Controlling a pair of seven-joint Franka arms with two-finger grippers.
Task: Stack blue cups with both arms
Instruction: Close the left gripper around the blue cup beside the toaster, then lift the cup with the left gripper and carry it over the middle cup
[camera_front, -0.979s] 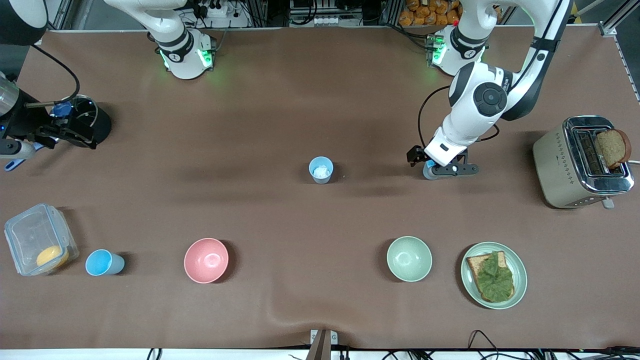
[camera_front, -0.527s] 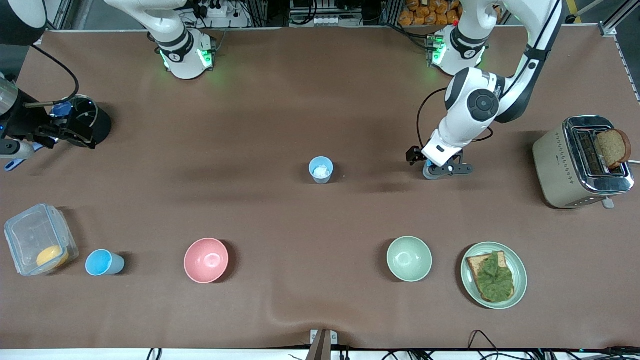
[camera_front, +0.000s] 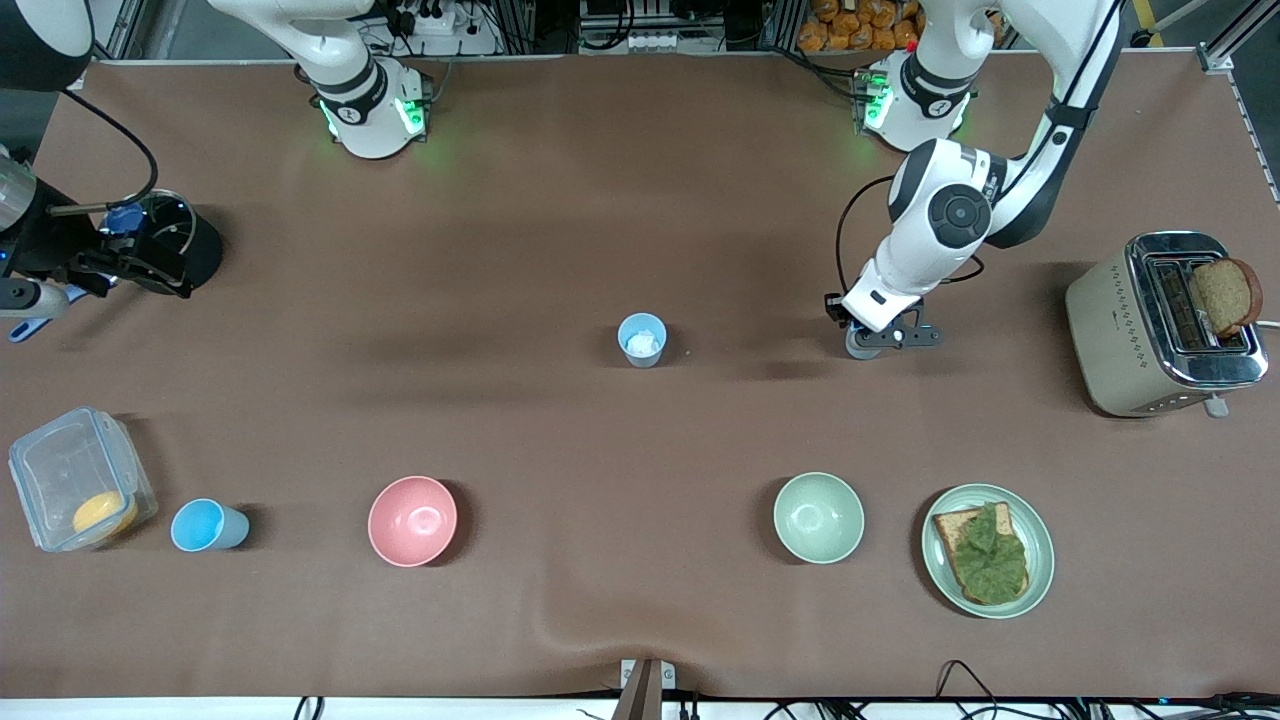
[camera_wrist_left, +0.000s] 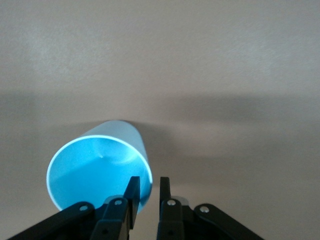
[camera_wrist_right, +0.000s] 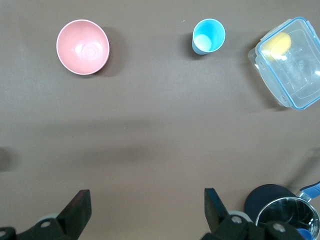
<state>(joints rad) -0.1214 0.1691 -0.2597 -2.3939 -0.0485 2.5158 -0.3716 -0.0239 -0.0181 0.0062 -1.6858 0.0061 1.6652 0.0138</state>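
Observation:
One blue cup (camera_front: 856, 347) stands on the table near the left arm's base, and the left wrist view looks into its bright blue inside (camera_wrist_left: 100, 170). My left gripper (camera_front: 872, 338) (camera_wrist_left: 147, 181) is down on it, drawn in narrow on the rim wall, one finger inside and one outside. A second blue cup (camera_front: 641, 340) with a white lump inside stands mid-table. A third blue cup (camera_front: 205, 526) (camera_wrist_right: 208, 36) stands beside the clear box, near the front camera. My right gripper (camera_front: 160, 265) (camera_wrist_right: 146, 195) waits open over the right arm's end of the table.
A pink bowl (camera_front: 412, 520) (camera_wrist_right: 82, 47), a pale-green bowl (camera_front: 818, 517) and a plate (camera_front: 1040, 540) with leafy toast line the side nearest the front camera. A toaster (camera_front: 1120, 330) is at the left arm's end. A clear box (camera_front: 60, 470) and a black pot (camera_front: 190, 245) are at the right arm's end.
The left gripper's fingers have come together from wide open onto the cup's rim, and the left arm's elbow has shifted a little. The right arm has not moved.

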